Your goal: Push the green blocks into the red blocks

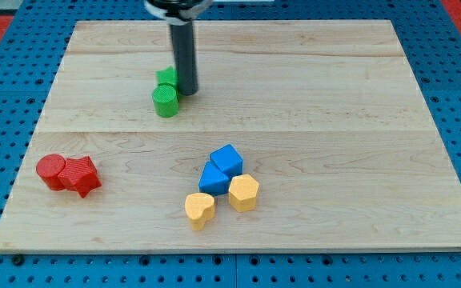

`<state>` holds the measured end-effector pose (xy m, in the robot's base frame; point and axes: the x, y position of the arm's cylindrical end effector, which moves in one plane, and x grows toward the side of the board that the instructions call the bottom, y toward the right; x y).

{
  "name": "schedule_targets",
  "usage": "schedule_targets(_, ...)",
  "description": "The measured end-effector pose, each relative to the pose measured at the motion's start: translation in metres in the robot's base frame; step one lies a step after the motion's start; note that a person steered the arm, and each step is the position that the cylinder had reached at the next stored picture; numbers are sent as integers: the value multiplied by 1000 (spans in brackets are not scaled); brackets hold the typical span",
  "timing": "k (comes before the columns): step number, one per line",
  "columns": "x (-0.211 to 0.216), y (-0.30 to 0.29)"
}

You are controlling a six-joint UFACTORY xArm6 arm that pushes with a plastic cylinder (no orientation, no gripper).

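Note:
A green cylinder and a second green block, partly hidden by the rod so its shape is unclear, touch each other left of the board's centre. My tip rests against their right side. A red cylinder and a red star touch each other at the view's lower left, far from the green blocks.
Two blue blocks and two yellow blocks sit clustered at the bottom centre of the wooden board. Blue pegboard surrounds the board.

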<state>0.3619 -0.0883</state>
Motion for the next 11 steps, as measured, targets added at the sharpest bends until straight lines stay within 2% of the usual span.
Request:
schedule_targets(2, 41, -14)
schedule_targets(3, 104, -52)
schedule_targets(4, 139, -88)
schedule_targets(5, 98, -56)
schedule_targets(6, 14, -6)
schedule_targets(7, -41, -1)
schedule_targets(8, -41, -51)
schedule_targets(10, 72, -124)
schedule_targets(11, 93, -138)
